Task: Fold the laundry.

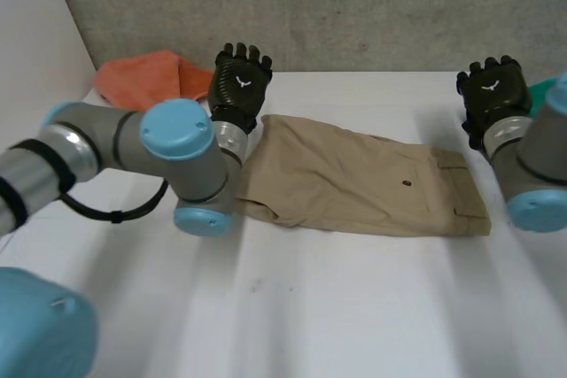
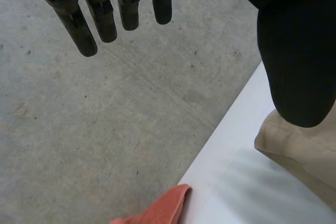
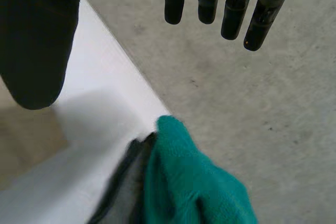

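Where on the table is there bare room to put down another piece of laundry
The widest bare patch is the near part of the table, in front of the tan trousers. A narrower strip lies behind them, between the left hand and the right hand. The far corners are crowded: orange cloth by the left hand, green cloth by the right.

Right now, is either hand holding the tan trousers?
No, the left hand and right hand are both open, and the trousers lie flat on the table.
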Tool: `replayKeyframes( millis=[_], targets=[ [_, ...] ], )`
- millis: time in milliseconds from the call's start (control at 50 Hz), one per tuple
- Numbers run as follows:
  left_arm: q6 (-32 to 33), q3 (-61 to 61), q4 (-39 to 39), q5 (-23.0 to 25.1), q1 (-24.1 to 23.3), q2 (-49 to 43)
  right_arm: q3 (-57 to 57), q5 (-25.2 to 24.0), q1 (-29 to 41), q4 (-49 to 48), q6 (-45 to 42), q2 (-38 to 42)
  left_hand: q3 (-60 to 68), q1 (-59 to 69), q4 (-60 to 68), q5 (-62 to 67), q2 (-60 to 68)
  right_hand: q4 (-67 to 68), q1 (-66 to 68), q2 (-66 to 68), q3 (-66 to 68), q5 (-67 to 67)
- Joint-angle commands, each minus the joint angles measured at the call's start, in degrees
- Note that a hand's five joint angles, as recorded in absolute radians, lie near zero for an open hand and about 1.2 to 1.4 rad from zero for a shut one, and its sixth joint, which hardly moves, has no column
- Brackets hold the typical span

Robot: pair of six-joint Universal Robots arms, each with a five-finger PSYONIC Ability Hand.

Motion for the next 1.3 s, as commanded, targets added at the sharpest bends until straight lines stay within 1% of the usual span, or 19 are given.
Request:
replayKeyframes(
  millis=[20, 60, 120, 220, 280, 380, 440, 560, 660, 760, 820, 900, 920, 980, 1100, 1160, 1200, 1220, 1300],
  targets=[
    [-0.21, -18.67, 0.08, -0.3, -1.59, 10.34, 8.51, -9.07, -5.34, 19.41, 7.48, -8.89, -2.07, -0.83, -1.59, -2.6, -1.71, -3.64, -1.79, -2.79, -2.28, -3.88],
    [-0.39, -20.62, 0.0, -0.39, -2.12, 10.78, 10.35, -10.38, -6.31, 23.45, 9.24, -8.89, -2.07, -0.83, -1.59, -2.6, -1.71, -2.4, -0.55, -1.55, -1.04, -2.64],
    [-1.17, -23.79, -0.09, -0.3, -2.38, 12.54, 12.46, -11.27, -6.75, 23.92, 9.86, -8.8, -2.07, -0.83, -1.59, -2.6, -1.71, -0.37, 1.49, 0.48, 0.99, -0.6],
    [-3.72, -25.82, 0.0, -0.21, -2.38, 13.33, 15.28, -13.73, -7.72, 17.43, 9.51, -6.96, -2.07, -0.83, -1.59, -2.6, -1.71, 1.65, 3.51, 2.51, 3.01, 1.42],
    [-4.87, -25.64, 0.0, -0.21, -2.38, 13.24, 14.58, -13.47, -7.72, 14.43, 9.34, -3.36, -2.07, -0.83, -1.59, -2.6, -1.71, 4.0, 5.85, 4.85, 5.36, 3.76],
    [-5.13, -25.64, 0.0, -0.3, -2.3, 13.24, 13.17, -13.64, -7.63, 11.26, 8.9, -0.28, -2.07, -0.83, -1.59, -2.6, -1.71, 34.22, 36.07, 35.07, 35.58, 33.98],
    [-5.13, -25.9, 0.0, -0.3, -2.3, 13.24, 12.82, -13.03, -7.89, 11.44, 7.33, -0.01, -2.07, -0.83, -1.59, -2.6, -1.71, 66.26, 68.11, 67.11, 67.62, 66.02],
    [-5.13, -26.43, -0.18, -0.56, -2.3, 13.86, 14.31, -12.59, -11.32, 11.26, 5.03, -2.64, -2.07, -0.83, -1.59, -2.6, -1.71, 66.36, 68.21, 67.21, 67.72, 66.12],
    [-5.4, -27.4, -0.36, -0.65, -2.12, 15.61, 14.75, -12.68, -14.66, 12.31, 1.61, -8.0, -2.07, -0.83, -1.59, -2.6, -1.71, 66.36, 68.21, 67.21, 67.72, 66.12],
    [-5.4, -29.24, -0.36, -0.56, -1.86, 17.64, 14.67, -11.8, -16.24, 13.63, -11.45, -9.5, -2.07, -0.83, -1.59, -2.6, -1.71, 66.36, 68.21, 67.21, 67.72, 66.12],
    [-5.83, -30.12, -0.36, -0.56, -1.68, 18.43, 13.88, -11.62, -16.07, 13.28, -16.31, -9.59, -2.07, -0.83, -1.59, -2.6, -1.71, 66.36, 68.21, 67.21, 67.72, 66.12],
    [-7.06, -30.74, -0.44, -0.56, -1.68, 19.22, 11.95, -12.41, -10.81, 11.97, -20.63, -10.2, -2.07, -0.83, -1.59, -2.6, -1.71, 66.36, 68.21, 67.21, 67.72, 66.12],
    [-7.33, -30.83, -0.44, -0.56, -1.68, 19.31, 10.2, -12.85, -6.62, 10.92, -21.07, -10.55, -2.07, -0.83, -1.59, -2.6, -1.71, 66.36, 68.21, 67.21, 67.72, 66.12],
    [-8.3, -30.91, -0.53, -0.56, -1.77, 20.01, 8.61, -14.69, -0.88, 9.59, -21.42, -10.56, -2.07, -0.83, -1.59, -2.6, -1.71, 66.36, 68.21, 67.21, 67.72, 66.12],
    [-8.91, -30.91, -0.44, -0.65, -1.77, 21.33, 7.55, -27.07, 11.25, 7.83, -22.74, -7.58, -2.07, -0.83, -1.59, -2.6, -1.71, 66.36, 68.21, 67.21, 67.72, 66.12],
    [-9.0, -30.91, -0.44, -0.65, -1.77, 21.77, 6.67, -30.5, 17.3, 7.92, -23.36, -2.93, -2.07, -0.83, -1.59, -2.6, -1.71, 66.36, 68.21, 67.21, 67.72, 66.12],
    [-9.0, -30.91, -0.44, -0.65, -1.77, 21.94, 5.79, -30.7, 19.69, 8.36, -23.36, -0.64, -2.07, -0.83, -1.59, -2.6, -1.71, 66.36, 68.21, 67.21, 67.72, 66.12],
    [-9.0, -30.91, -0.44, -0.74, -1.77, 21.94, 5.01, -29.82, 20.92, 8.53, -23.27, 0.5, -2.07, -0.83, -1.59, -2.6, -1.71, 46.93, 48.79, 47.78, 48.29, 46.7],
    [-9.0, -30.3, -0.36, -0.74, -1.77, 22.03, 4.38, -25.18, 21.81, 8.19, -19.86, -0.79, -2.07, -0.83, -1.59, -2.6, -1.71, 4.62, 6.48, 5.47, 5.98, 4.39]
  ],
)
